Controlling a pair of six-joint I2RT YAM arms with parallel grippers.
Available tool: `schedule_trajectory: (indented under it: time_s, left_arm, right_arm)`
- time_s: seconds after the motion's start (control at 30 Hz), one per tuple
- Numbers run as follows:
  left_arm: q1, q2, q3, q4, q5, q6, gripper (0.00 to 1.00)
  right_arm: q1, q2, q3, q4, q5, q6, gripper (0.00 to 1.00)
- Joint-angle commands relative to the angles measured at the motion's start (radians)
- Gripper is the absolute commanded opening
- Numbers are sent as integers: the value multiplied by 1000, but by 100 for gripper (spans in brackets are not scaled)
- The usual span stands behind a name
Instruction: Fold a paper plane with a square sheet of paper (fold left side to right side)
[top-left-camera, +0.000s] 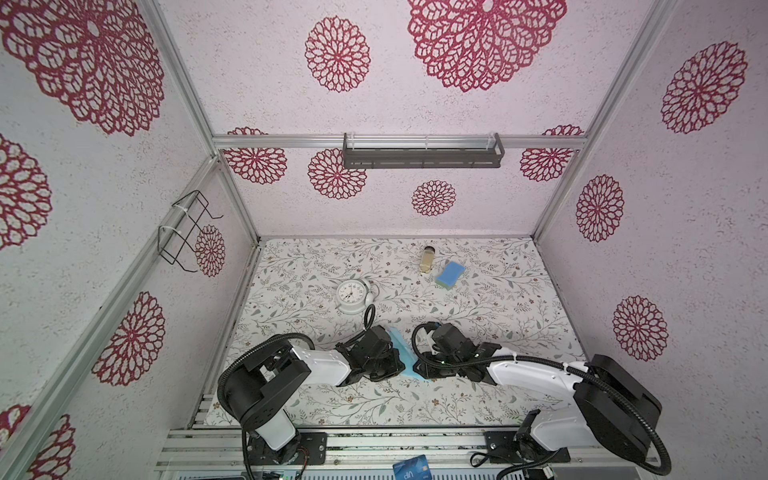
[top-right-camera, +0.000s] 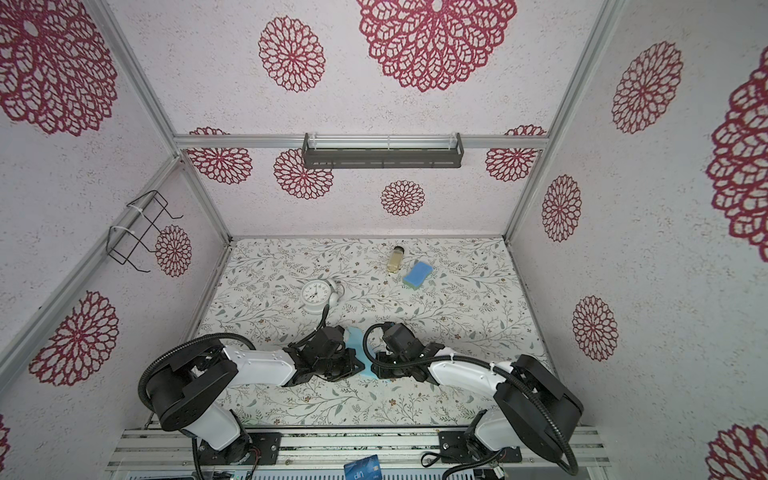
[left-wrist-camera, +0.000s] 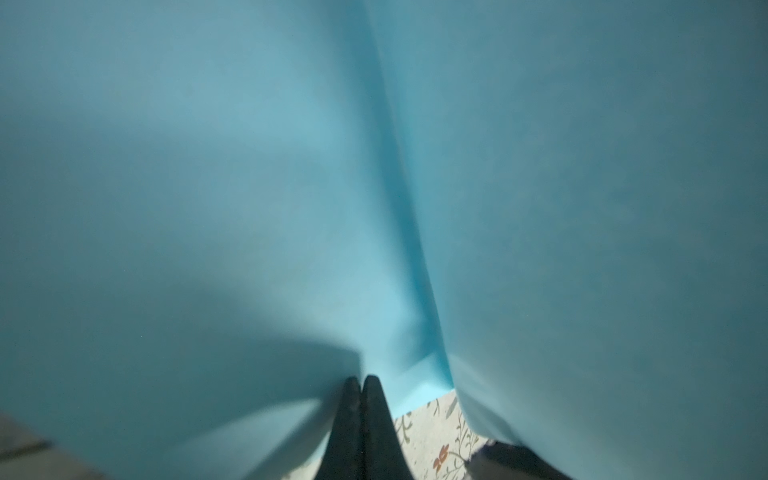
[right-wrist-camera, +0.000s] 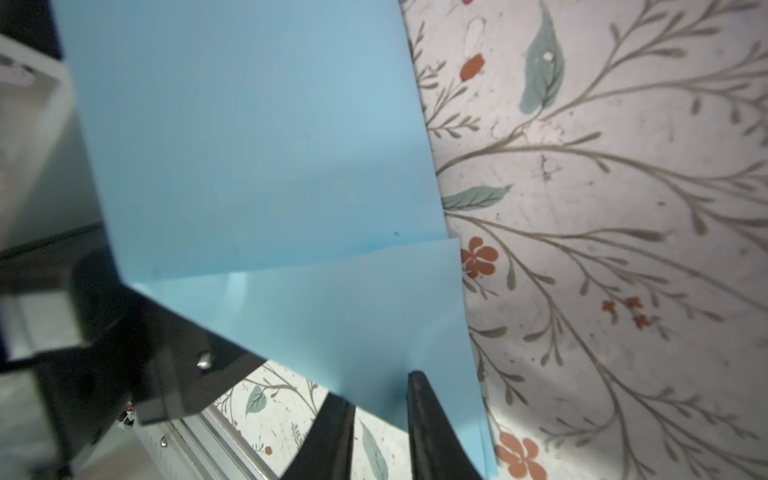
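Right wrist: pale-blue sheet, perhaps doubled.

Both top views: bright, even, diffuse light; soft shadows on the table; heavy wide-angle bending at edges, centre sharp. Left wrist view: sheet of paper too close, all blur, dim, patchy shade. Right wrist view: table print crisp, near black mount defocused, edges smeared.

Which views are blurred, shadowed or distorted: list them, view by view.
Left wrist: blue paper fills the frame, soft, shadowed beside the left gripper. Right wrist: tabletop sharp, near black housing blurred. Both top views: evenly lit, frame posts splayed by the wide lens.
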Motion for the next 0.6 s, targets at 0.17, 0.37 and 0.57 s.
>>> schedule_trajectory:
  time_s: [0.17, 0.37, 0.57]
  left_arm:
    - [-3, 22, 5, -23, -23, 18, 0]
    - [-2, 19, 7, -31, -21, 21, 0]
    - [0, 15, 11, -42, -20, 27, 0]
  right_arm:
    - [-6, -66, 34, -55, 15, -53, 41]
    - [-6, -96, 28, -50, 11, -111, 47]
    - [5, -135, 19, -101, 64, -195, 50]
